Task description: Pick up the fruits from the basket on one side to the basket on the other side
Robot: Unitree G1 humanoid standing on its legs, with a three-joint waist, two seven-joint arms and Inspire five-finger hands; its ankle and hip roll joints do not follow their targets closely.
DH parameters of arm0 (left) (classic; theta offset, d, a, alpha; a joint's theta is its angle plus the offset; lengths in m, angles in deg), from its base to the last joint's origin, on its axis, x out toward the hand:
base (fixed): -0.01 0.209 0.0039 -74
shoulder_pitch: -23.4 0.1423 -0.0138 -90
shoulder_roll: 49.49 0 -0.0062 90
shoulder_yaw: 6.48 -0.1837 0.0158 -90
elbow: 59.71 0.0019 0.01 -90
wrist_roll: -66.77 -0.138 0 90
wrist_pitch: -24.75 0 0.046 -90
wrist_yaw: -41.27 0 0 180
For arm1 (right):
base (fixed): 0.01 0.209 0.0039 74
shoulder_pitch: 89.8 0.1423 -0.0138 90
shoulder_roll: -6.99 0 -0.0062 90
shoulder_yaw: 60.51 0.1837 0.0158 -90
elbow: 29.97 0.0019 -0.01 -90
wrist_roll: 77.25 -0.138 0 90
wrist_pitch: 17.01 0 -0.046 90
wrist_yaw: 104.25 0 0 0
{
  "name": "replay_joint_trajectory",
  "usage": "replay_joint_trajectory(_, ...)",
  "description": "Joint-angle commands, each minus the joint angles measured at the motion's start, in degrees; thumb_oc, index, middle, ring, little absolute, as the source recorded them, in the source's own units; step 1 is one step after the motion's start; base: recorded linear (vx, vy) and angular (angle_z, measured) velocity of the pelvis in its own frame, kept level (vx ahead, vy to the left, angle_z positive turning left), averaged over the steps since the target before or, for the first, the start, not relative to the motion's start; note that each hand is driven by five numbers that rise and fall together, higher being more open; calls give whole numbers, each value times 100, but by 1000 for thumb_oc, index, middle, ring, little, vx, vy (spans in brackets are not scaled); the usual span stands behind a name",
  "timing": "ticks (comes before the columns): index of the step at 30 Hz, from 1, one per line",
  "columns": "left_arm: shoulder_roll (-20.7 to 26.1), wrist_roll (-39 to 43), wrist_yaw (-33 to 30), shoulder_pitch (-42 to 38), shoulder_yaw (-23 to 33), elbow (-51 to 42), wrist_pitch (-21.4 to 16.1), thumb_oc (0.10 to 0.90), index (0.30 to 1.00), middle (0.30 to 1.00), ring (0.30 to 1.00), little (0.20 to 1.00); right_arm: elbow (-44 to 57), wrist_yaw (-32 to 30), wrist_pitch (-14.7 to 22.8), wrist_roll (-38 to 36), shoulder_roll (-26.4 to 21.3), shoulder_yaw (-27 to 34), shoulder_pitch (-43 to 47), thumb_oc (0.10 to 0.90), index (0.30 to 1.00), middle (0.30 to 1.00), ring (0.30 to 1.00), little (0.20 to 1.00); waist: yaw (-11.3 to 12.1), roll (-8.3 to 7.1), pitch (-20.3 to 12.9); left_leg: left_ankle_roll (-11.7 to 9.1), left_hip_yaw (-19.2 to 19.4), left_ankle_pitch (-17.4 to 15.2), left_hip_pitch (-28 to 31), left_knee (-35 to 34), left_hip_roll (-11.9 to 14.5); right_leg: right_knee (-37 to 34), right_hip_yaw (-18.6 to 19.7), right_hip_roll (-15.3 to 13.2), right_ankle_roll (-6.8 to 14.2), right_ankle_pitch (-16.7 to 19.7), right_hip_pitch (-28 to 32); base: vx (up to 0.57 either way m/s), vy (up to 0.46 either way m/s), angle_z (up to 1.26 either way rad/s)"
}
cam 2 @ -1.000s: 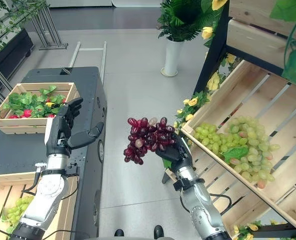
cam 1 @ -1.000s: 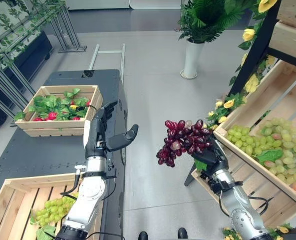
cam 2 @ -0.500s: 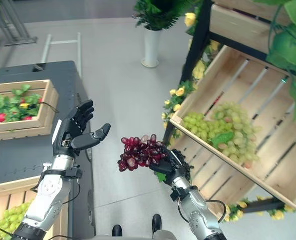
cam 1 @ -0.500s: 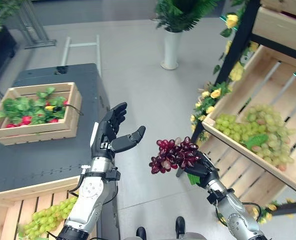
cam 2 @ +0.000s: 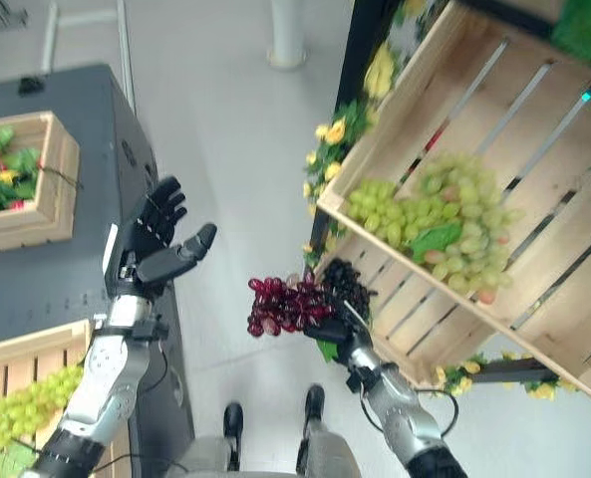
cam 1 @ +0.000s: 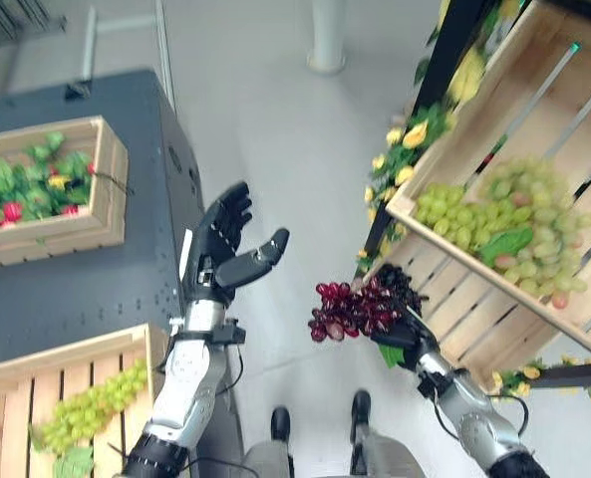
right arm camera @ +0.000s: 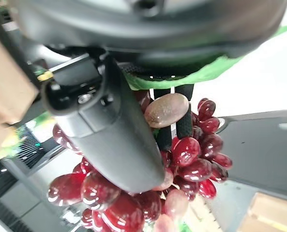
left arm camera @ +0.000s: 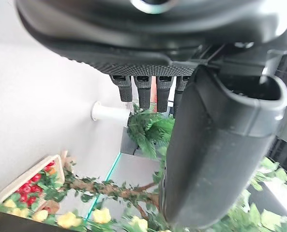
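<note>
Red grapes (cam 1: 353, 308) held in right hand (cam 1: 403, 339), fingers curled round bunch. Left hand (cam 1: 220, 251) raised beside, fingers spread wide, holding nothing.

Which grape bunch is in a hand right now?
The dark red grape bunch, gripped by the right hand over the floor. The green grapes in the shelf crate and in the near crate lie untouched; the left hand is open.

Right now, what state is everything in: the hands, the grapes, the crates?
Right hand: shut on the red grapes, held in the air.
Left hand: open, empty, raised.
Shelf crate: tilted, holds green grapes.
Near crate: holds green grapes.
Far crate: full of leaves and red fruit.
</note>
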Motion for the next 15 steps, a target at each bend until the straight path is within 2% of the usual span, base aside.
replay_joint_trajectory(1,21,-25,29,-654,-57,-375,-918,800,900,900,900,900,649,122,878,-436,214,100,650,400,300,300,300,300,58,108,28,393,-357,205,-600,161,-288,1022,55,51,-15,-533,-211,-161,7,8)
replay_joint_trajectory(4,-44,-15,-61,-974,-219,-284,-1246,800,900,900,900,900,330,44,1162,-587,199,135,1055,400,300,300,300,300,83,214,367,390,-384,180,-1084,619,-425,1388,-20,48,-106,-614,-583,-155,6,15)
replay_joint_trajectory(5,-50,-24,-70,-998,-227,-281,-1261,800,900,900,900,900,312,37,1174,-593,197,134,1086,400,300,300,300,300,83,220,380,390,-386,171,-1121,658,-432,1412,-25,48,-111,-621,-611,-240,-2,21)
replay_joint_trajectory(6,-112,-62,-100,-1181,-280,-245,-1310,800,900,900,900,900,210,-47,1254,-604,203,147,1350,400,300,300,300,300,105,265,548,368,-382,136,-1423,968,-484,1682,-55,51,-157,-697,-854,-144,-3,13)
replay_joint_trajectory(10,-218,32,11,-1420,-306,-116,-1307,800,900,900,900,900,53,-136,1263,-719,251,204,1643,400,300,300,300,300,130,317,766,327,-444,40,-1903,1558,-530,2227,-56,11,-224,-844,-1245,-100,-20,7)
replay_joint_trajectory(15,-297,108,157,-1404,-337,-142,-1309,800,900,900,900,900,-146,-182,1274,-897,301,287,1830,400,300,300,300,300,155,353,998,258,-439,47,-2155,1764,-474,2329,-38,49,-304,-942,-1347,-12,-45,-1)
